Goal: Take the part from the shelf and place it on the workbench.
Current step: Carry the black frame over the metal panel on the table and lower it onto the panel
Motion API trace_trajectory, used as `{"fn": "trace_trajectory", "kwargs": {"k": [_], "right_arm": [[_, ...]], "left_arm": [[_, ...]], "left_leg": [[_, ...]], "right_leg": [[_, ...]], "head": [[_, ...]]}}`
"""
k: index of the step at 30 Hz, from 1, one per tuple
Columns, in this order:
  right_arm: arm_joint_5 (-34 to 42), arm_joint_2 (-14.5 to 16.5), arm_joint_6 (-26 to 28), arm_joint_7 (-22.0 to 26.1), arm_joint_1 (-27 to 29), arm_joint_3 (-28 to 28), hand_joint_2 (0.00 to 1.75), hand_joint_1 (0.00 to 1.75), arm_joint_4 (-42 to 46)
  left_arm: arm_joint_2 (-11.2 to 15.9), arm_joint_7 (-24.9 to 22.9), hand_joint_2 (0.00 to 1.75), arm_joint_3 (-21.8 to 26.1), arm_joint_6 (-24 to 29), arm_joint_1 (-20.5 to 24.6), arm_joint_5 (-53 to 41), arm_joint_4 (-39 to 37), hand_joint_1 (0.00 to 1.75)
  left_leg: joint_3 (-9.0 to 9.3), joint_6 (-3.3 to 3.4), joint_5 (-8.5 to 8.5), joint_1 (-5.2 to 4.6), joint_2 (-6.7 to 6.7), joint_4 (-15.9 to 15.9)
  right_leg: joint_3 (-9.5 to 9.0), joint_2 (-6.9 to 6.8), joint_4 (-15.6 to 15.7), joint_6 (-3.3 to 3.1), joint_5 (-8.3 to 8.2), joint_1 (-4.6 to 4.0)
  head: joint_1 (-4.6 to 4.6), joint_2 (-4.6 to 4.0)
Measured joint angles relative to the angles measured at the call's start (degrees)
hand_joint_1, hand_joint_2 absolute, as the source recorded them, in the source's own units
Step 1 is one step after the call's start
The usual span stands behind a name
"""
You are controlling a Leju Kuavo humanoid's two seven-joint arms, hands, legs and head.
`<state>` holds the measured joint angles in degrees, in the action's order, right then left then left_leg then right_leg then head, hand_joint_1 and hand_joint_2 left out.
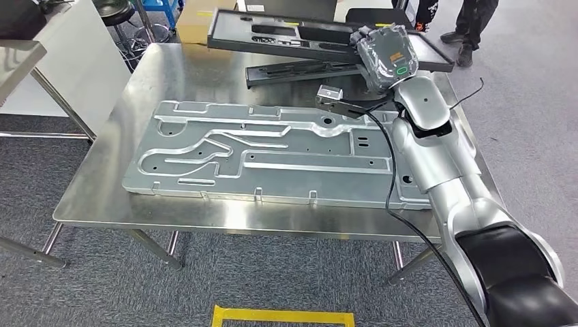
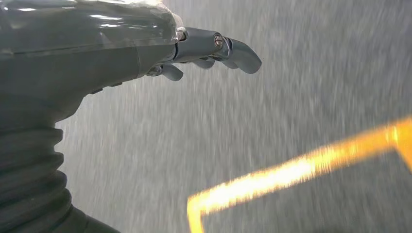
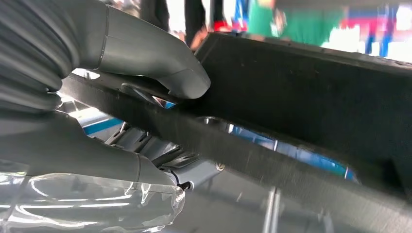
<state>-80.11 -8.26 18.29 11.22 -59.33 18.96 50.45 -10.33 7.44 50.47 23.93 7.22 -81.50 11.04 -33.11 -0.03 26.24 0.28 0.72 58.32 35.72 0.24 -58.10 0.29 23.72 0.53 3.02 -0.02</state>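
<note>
Right hand: the right hand (image 1: 387,56) is raised over the far right part of the surface and grips the edge of a dark tray-like part (image 1: 300,37); in the right wrist view the thumb (image 3: 160,60) presses on top of the part's rim (image 3: 272,160) with the fingers beneath it.
Dark part: black, flat and long, with moulded recesses; held tilted above the far edge of the surface, its near side lower than its far side.
Second dark piece: a narrower black piece (image 1: 300,70) lies on the surface just below the held part.
Metal panel: a large silver stamped panel (image 1: 272,157) lies flat across the middle of the surface, well in front of the held part.
Surface: a shiny steel bench (image 1: 102,197) on thin legs, standing on grey carpet.
Left hand: the left hand (image 2: 121,53) hangs above the carpet, holding nothing, fingers (image 2: 238,51) apart and slightly bent.
Floor: a yellow tape line (image 2: 291,170) crosses the grey carpet.
Person: legs and shoes (image 1: 470,34) stand beyond the far right corner.
</note>
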Motion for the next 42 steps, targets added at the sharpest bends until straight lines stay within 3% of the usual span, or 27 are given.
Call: {"fn": "trace_trajectory", "kwargs": {"k": [2, 4, 6, 7, 8, 10, 12, 14, 16, 18, 20, 21, 22, 23, 25, 27, 29, 31, 33, 35, 36, 37, 38, 41, 42], "right_arm": [[-1.3, 0.3, 0.9, -0.9, -0.6, 1.7, 1.75, 1.75, -6.6], [-2.6, 0.8, 1.6, -2.4, -0.4, 3.2, 1.75, 1.75, -12.5], [-3.3, 1.3, 1.6, -3.6, 0.6, 4.4, 1.75, 1.75, -17.2], [-3.5, 1.5, 1.4, -4.1, 1.2, 4.8, 1.31, 1.31, -19.1], [-3.6, 1.7, 1.2, -4.5, 1.7, 5.1, 0.87, 0.87, -20.6], [-3.8, 2.0, 0.7, -5.0, 2.4, 5.6, 0.0, 0.0, -23.0], [-3.8, 2.1, 0.4, -5.2, 2.6, 5.8, 0.0, 0.0, -24.7], [-3.6, 2.1, 0.2, -5.2, 3.0, 5.8, 0.0, 0.0, -25.9], [-3.3, 2.1, 0.0, -5.0, 3.2, 5.8, 0.0, 0.0, -26.7], [-3.1, 2.0, -0.2, -4.9, 3.2, 5.8, 0.0, 0.0, -27.3], [-2.7, 1.9, -0.3, -4.8, 3.5, 5.8, 0.0, 0.0, -27.9], [-2.6, 1.9, -0.3, -4.7, 3.7, 5.8, 0.0, 0.0, -28.2], [-2.3, 1.8, -0.3, -4.6, 3.9, 5.8, 0.0, 0.0, -28.4], [-2.1, 1.8, -0.2, -4.6, 4.0, 5.8, 0.0, 0.0, -28.5], [-1.6, 1.7, 0.1, -4.3, 3.8, 5.7, 0.0, 0.0, -28.7], [-1.0, 1.6, 0.6, -4.0, 3.4, 5.4, 0.0, 0.0, -28.7], [-0.5, 1.5, 1.0, -3.8, 3.0, 5.0, 0.0, 0.0, -28.7], [-0.3, 1.5, 1.1, -3.8, 2.7, 4.5, 0.0, 0.0, -28.6], [0.2, 1.5, 1.7, -3.7, 2.3, 4.1, 0.0, 0.0, -28.5], [1.2, 1.4, 2.9, -3.5, 2.0, 3.5, 0.0, 0.0, -27.9], [2.0, 1.2, 3.4, -3.1, 1.8, 2.9, 0.0, 0.0, -27.1], [2.9, 0.9, 3.8, -2.7, 1.8, 2.2, 0.0, 0.0, -25.8], [3.8, 0.5, 4.1, -2.1, 1.8, 1.4, 0.0, 0.0, -24.0], [7.1, -1.6, 4.7, -0.6, 2.9, -1.5, 0.0, 0.0, -15.2], [8.0, -2.4, 4.8, -0.3, 3.8, -2.5, 0.0, 0.0, -11.7]], "left_arm": [[0.0, 1.1, 1.75, 0.4, -4.2, 0.0, 1.5, 0.0, 0.0], [0.0, 1.7, 1.75, 0.8, -6.7, 0.0, 2.2, 0.0, 0.0], [0.1, 1.8, 1.75, 1.0, -7.7, 0.0, 2.6, 0.0, 0.0], [0.2, 1.8, 1.75, 1.1, -8.1, 0.0, 2.7, 0.0, 0.0], [0.3, 1.9, 1.75, 1.2, -8.4, -0.1, 2.8, 0.0, 0.0], [0.4, 2.1, 1.75, 1.2, -8.8, -0.3, 2.7, 0.0, 0.0], [0.5, 2.3, 1.75, 1.2, -8.9, -0.3, 2.5, 0.0, 0.0], [0.5, 2.3, 1.75, 1.2, -9.1, -0.3, 2.4, 0.0, 0.0], [0.5, 2.4, 0.87, 1.2, -9.2, -0.3, 2.6, 0.0, 0.0], [0.5, 2.5, 0.0, 1.3, -9.1, -0.3, 2.9, 0.0, 0.0], [0.5, 2.6, 0.0, 1.3, -9.0, -0.3, 2.9, 0.0, 0.0], [0.5, 2.5, 0.0, 1.3, -9.0, -0.3, 2.9, 0.0, 0.0], [0.5, 2.4, 0.0, 1.3, -9.0, -0.3, 3.0, 0.0, 0.0], [0.4, 2.2, 0.0, 1.3, -9.0, -0.3, 3.1, 0.0, 0.0], [0.4, 1.3, 0.0, 1.4, -9.1, -0.2, 3.6, 0.0, 0.0], [0.3, 0.0, 0.0, 1.8, -9.1, -0.2, 4.1, 0.0, 0.0], [0.3, -1.0, 0.0, 2.3, -9.1, -0.2, 4.5, 0.0, 0.0], [0.3, -1.4, 0.0, 2.6, -9.0, -0.2, 4.7, 0.0, 0.0], [0.3, -1.5, 0.0, 2.8, -9.1, -0.3, 4.7, 0.0, 0.0], [0.3, -1.6, 0.0, 2.9, -9.4, -0.3, 4.7, 0.0, 0.0], [0.3, -1.6, 0.0, 2.9, -9.7, -0.4, 4.7, 0.0, 0.0], [0.3, -1.6, 0.0, 2.9, -9.9, -0.5, 4.8, 0.0, 0.0], [0.3, -1.6, 0.0, 2.9, -10.0, -0.5, 4.8, 0.0, 0.0], [0.3, -1.7, 0.0, 3.1, -10.2, -0.4, 4.9, 0.0, 0.0], [0.3, -1.7, 0.0, 3.2, -10.2, -0.4, 5.0, 0.0, 0.0]], "left_leg": [[-1.45, -0.5, 1.8, 0.03, -0.18, 3.2], [-5.42, -0.83, 4.78, 0.19, -0.31, 10.7], [-8.86, -1.03, 5.71, 0.25, -0.32, 16.1], [-9.13, -1.04, 4.54, 0.27, -0.32, 15.7], [-8.31, -0.97, 2.41, 0.29, -0.33, 13.0], [-5.15, -0.65, -1.77, 0.23, -0.34, 5.1], [-3.28, -0.22, -2.93, 0.09, -0.3, 0.8], [-3.05, 0.32, -2.61, 0.01, -0.25, 0.4], [-2.73, 0.99, -2.75, 0.15, -0.28, -0.1], [-2.38, 1.55, -2.88, 0.31, -0.33, -0.5], [-2.31, 1.81, -2.81, 0.3, -0.33, -0.5], [-2.29, 1.85, -2.75, 0.29, -0.32, -0.4], [-2.27, 1.83, -2.67, 0.29, -0.31, -0.3], [-2.24, 1.76, -2.56, 0.29, -0.3, -0.2], [-2.12, 1.48, -2.28, 0.27, -0.28, 0.1], [-2.18, 1.02, -2.16, 0.1, -0.28, 0.4], [-2.28, 0.49, -2.28, -0.03, -0.29, 0.4], [-2.49, -0.09, -1.59, -0.04, -0.32, 0.9], [-3.85, -0.62, 1.66, 0.02, -0.37, 4.8], [-6.3, -0.95, 6.09, 0.19, -0.4, 12.2], [-7.14, -1.04, 7.44, 0.25, -0.4, 15.2], [-7.09, -1.05, 7.73, 0.29, -0.4, 16.3], [-6.01, -0.97, 7.01, 0.3, -0.4, 15.2], [0.81, -0.27, 3.21, 0.19, -0.37, 4.1], [2.21, 0.0, 2.56, 0.07, -0.32, 1.6]], "right_leg": [[-0.53, -0.25, 0.4, -0.66, 0.07, 0.28], [-0.74, -0.45, 0.5, -1.11, 0.28, 0.2], [-0.9, -0.48, 0.5, -1.22, 0.51, 0.13], [-1.02, -0.46, 0.4, -1.18, 0.65, 0.13], [-1.17, -0.4, 0.3, -1.08, 0.85, 0.14], [-1.35, -0.25, 0.0, -0.73, 1.34, 0.08], [-1.24, -0.15, -0.3, -0.25, 1.63, -0.1], [-1.19, -0.1, -0.2, 0.33, 1.65, -0.16], [-0.97, -0.12, -1.0, 0.95, 2.36, 0.06], [1.13, -0.16, -5.7, 1.47, 4.96, 0.23], [5.14, -0.17, -13.4, 1.83, 8.13, 0.23], [6.67, -0.17, -15.9, 1.93, 8.65, 0.25], [7.27, -0.18, -16.5, 1.97, 8.09, 0.27], [6.59, -0.19, -14.6, 1.93, 6.38, 0.28], [2.93, -0.2, -6.7, 1.62, 2.29, 0.26], [0.46, -0.15, -1.3, 1.09, 0.36, -0.02], [0.37, -0.05, -0.7, 0.58, 0.18, -0.26], [0.38, -0.16, -0.4, -0.11, -0.17, 0.02], [0.48, -0.37, 0.0, -0.8, -0.64, 0.29], [0.89, -0.45, 0.0, -1.11, -0.99, 0.2], [1.18, -0.46, -0.1, -1.16, -1.19, 0.16], [1.49, -0.45, -0.2, -1.15, -1.41, 0.14], [1.79, -0.41, -0.3, -1.05, -1.62, 0.14], [2.33, -0.46, -0.6, -0.39, -2.2, 0.04], [2.4, -0.58, -0.6, -0.04, -2.45, -0.03]], "head": [[0.01, 0.0], [0.01, 0.0], [0.0, 0.0], [0.0, 0.0], [0.0, 0.0], [0.0, 0.0], [0.0, 0.0], [0.01, 0.0], [0.01, 0.0], [0.0, 0.0], [0.0, 0.0], [0.0, 0.0], [0.0, 0.0], [0.0, 0.0], [0.0, 0.0], [0.01, 0.0], [0.01, 0.0], [0.01, 0.0], [0.01, 0.0], [0.01, 0.0], [0.01, 0.0], [0.02, 0.0], [0.02, 0.0], [0.02, 0.0], [0.02, 0.0]]}}
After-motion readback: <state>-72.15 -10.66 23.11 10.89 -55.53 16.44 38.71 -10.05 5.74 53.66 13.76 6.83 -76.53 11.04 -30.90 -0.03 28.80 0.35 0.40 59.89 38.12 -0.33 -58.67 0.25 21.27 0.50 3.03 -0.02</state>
